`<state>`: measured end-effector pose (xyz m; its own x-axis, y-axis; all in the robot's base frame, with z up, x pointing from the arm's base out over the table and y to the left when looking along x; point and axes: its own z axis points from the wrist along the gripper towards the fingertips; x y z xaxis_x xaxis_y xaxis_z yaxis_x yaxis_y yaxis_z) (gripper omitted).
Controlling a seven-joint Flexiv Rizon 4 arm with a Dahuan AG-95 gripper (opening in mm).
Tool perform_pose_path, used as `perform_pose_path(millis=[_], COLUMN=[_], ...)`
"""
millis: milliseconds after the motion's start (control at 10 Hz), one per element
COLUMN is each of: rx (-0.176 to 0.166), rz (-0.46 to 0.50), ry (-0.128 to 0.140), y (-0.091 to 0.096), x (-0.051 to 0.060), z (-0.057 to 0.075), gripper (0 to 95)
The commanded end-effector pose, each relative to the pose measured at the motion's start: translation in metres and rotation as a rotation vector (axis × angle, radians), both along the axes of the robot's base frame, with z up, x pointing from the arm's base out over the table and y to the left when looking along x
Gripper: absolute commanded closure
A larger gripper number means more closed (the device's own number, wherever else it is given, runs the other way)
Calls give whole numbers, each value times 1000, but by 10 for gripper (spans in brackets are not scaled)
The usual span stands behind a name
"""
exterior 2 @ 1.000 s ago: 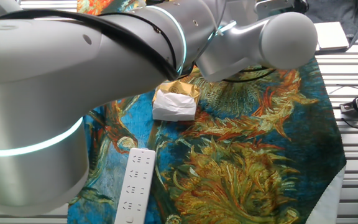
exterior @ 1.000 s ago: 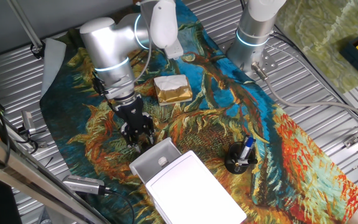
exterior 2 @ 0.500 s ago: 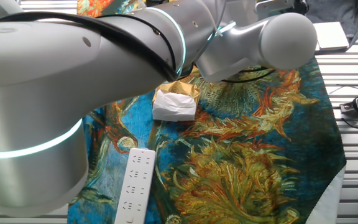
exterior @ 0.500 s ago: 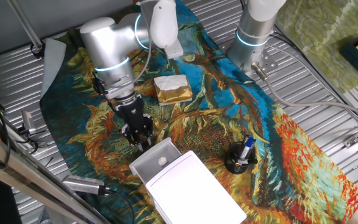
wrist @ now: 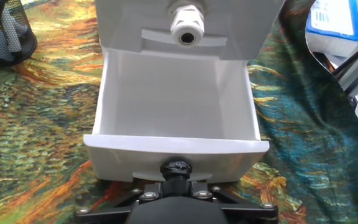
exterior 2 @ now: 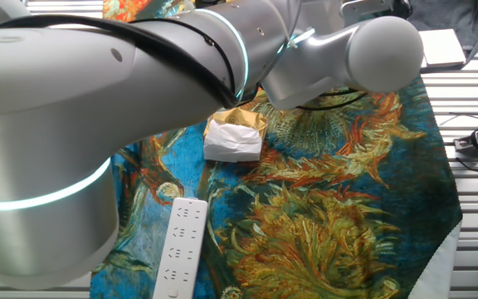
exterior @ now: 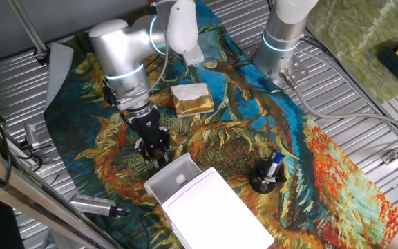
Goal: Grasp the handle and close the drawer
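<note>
The drawer (wrist: 176,99) is a light-grey tray pulled out of the white box (exterior: 209,207), and it is empty. In the hand view its front wall (wrist: 176,149) fills the lower middle. My gripper (exterior: 159,159) is right at that wall, with the fingertips under its lip and hidden. The drawer's own handle, a black knob, shows there between the fingers. A small round white knob (wrist: 185,28) sticks out of the box face above the tray and also shows in one fixed view (exterior: 180,180). In the other fixed view the arm blocks the drawer and the gripper.
A gold-and-white wrapped block (exterior: 191,99) lies right of the arm. A black mesh pen cup (exterior: 267,175) stands right of the box. A white power strip lies on the painted cloth (exterior: 309,152). A second robot base (exterior: 282,38) stands at the back.
My gripper has narrowed its opening at the drawer's front wall. The drawer has not visibly moved.
</note>
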<state>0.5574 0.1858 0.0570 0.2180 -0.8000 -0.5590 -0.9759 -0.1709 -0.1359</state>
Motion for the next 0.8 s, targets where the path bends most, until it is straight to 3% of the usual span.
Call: perform_pose_path(millis=[100, 800], rx=[0, 0], rz=[-2, -10], ry=[0, 5], y=[1, 7], x=[0, -1], z=[0, 0], gripper=[950, 950])
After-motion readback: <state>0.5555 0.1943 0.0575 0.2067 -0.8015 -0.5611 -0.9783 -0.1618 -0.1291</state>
